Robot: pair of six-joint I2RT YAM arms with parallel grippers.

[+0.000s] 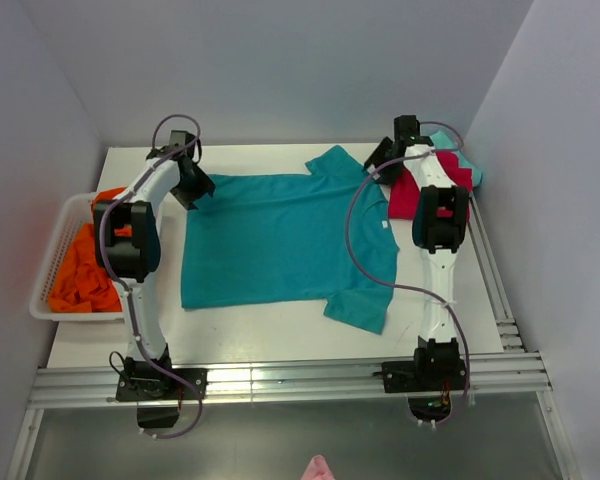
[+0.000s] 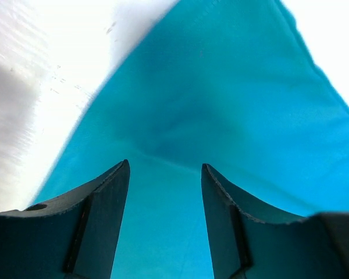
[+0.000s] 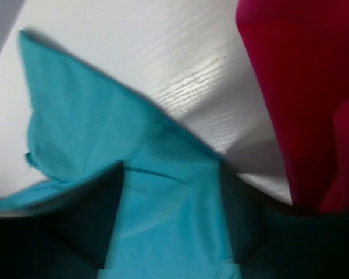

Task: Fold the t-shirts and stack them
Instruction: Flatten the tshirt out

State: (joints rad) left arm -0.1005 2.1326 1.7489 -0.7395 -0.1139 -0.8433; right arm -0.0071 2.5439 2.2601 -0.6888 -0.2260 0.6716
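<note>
White tabletop [image 1: 270,325] takes up most of what you see, and the teal-blue t-shirt [image 1: 270,235] lies spread flat across the middle of it, between your 2 hands. Its hem edge is toward the left hand and its 2 sleeves toward the right.

Outboard of your left gripper [image 2: 164,167], and back toward that arm's base, a white slatted basket [image 1: 44,270] sits at the table edge with the orange tee [image 1: 80,275] crumpled inside it.

Just outboard of your right gripper [image 3: 171,167] lies the red tee [image 1: 405,195]. From that wrist it fills the space right beside the fingers. The light-teal tee [image 1: 472,170] is only partly in view beyond the red one, farther out from the same hand.

Your left gripper is down at the far hem corner of the teal-blue t-shirt. Its 2 fingers [image 2: 104,200] stand apart, not clenched, with teal cloth spanning the gap between them and bare table just off to one side.

Your right gripper is low over the far sleeve. Its fingers are dark and blurred from the wrist, yet they too stand apart, released, with rumpled teal cloth between them.
</note>
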